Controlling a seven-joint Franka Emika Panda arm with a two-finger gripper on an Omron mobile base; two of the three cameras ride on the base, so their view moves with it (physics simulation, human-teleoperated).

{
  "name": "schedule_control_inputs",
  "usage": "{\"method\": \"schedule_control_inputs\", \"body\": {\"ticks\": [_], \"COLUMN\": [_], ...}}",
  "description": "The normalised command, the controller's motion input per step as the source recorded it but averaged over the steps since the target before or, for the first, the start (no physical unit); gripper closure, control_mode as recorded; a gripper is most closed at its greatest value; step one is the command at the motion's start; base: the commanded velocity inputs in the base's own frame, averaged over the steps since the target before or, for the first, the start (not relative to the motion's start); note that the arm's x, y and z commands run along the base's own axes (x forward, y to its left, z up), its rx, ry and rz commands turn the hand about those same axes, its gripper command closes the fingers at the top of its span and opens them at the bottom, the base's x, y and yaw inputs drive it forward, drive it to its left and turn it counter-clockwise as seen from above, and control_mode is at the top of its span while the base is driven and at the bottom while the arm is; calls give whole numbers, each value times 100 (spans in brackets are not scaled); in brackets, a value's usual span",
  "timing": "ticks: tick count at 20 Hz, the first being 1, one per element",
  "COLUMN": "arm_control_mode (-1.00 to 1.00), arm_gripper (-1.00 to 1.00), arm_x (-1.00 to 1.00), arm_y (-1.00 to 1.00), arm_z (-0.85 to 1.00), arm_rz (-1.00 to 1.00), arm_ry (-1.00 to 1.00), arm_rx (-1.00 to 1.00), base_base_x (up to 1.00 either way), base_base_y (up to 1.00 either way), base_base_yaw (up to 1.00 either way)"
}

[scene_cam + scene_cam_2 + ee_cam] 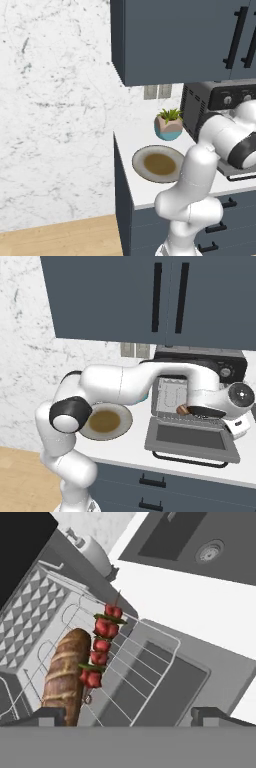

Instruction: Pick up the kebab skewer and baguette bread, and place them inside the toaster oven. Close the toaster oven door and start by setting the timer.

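The toaster oven (200, 367) stands on the counter with its door (190, 439) dropped flat toward me. In the hand view the baguette bread (65, 672) and the kebab skewer (102, 644) lie side by side on the wire rack (150, 657), the skewer just right of the loaf and touching it. My gripper (129, 717) hovers over the rack, open, with nothing between its fingers; the loaf's near end sits by the left fingertip (47, 716). The door's window (170, 694) shows through the rack wires. A bit of brown loaf (182, 410) peeks out beside my hand. The oven's knob panel (235, 97) faces me.
A plate (106, 422) with brown contents sits on the counter left of the oven, and a potted plant (169, 124) stands behind it. A white container (241, 426) stands right of the oven. A sink with a drain (210, 551) lies beyond. Wall cabinets (165, 296) hang overhead.
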Motion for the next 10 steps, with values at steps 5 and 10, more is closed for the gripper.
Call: {"method": "schedule_control_inputs", "body": {"ticks": [5,10], "arm_control_mode": [-100,-100], "arm_gripper": [-100,-100], "arm_x": [-15,-8], "arm_y": [40,32], "arm_z": [0,3], "arm_rz": [23,17], "arm_ry": [-5,-1], "arm_rx": [-26,-24], "base_base_x": [0,0], "base_base_y": [0,0], "base_base_yaw": [0,0]}}
